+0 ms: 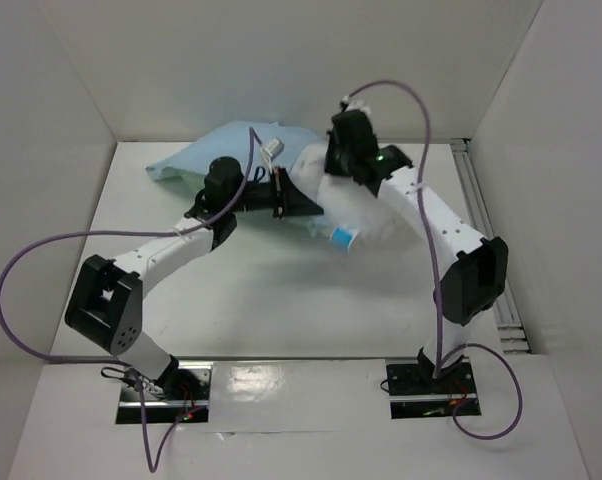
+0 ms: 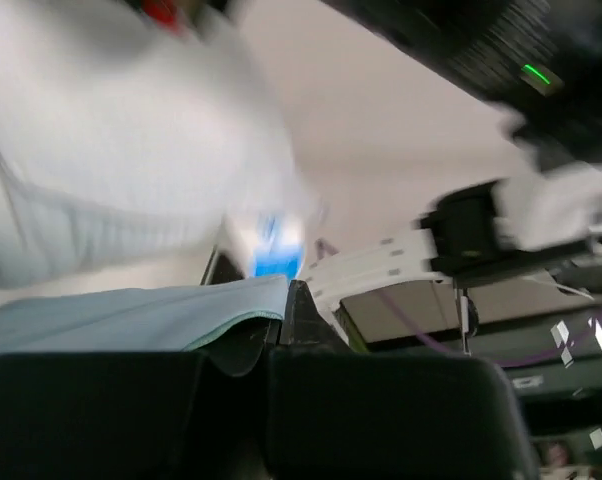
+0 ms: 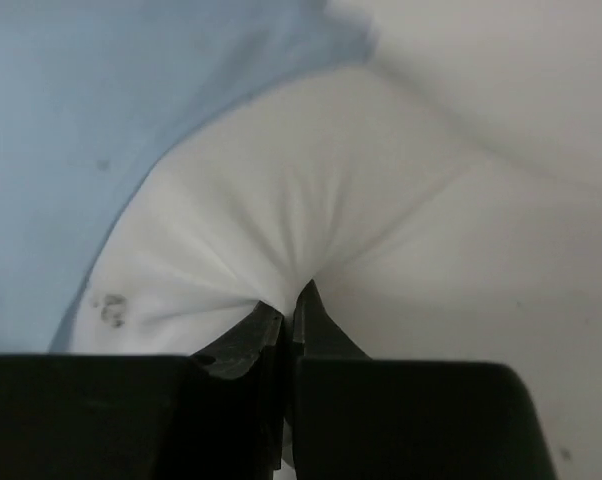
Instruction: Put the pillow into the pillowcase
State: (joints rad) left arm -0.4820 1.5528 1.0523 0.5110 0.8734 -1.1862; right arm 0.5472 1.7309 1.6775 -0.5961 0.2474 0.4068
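A white surface point(image 1: 281, 300) carries the large, plump white rectangular pillow point(image 1: 361, 212). A thin, light blue cloth pillowcase point(image 1: 216, 150) lies against the pillow's left side, spreading away behind it. The right end effector point(image 3: 291, 305) is clamped tight on a bunched fold of the pillow's cover. The left end effector point(image 2: 284, 300), just left of the pillow, is closed on the pillowcase hem. A small blue-and-white label point(image 1: 342, 237) sits at the pillow's near corner.

White table point(image 1: 281, 300), light-blue pillowcase point(image 1: 206, 150) and plump white pillow point(image 1: 353, 205) together at its far side.
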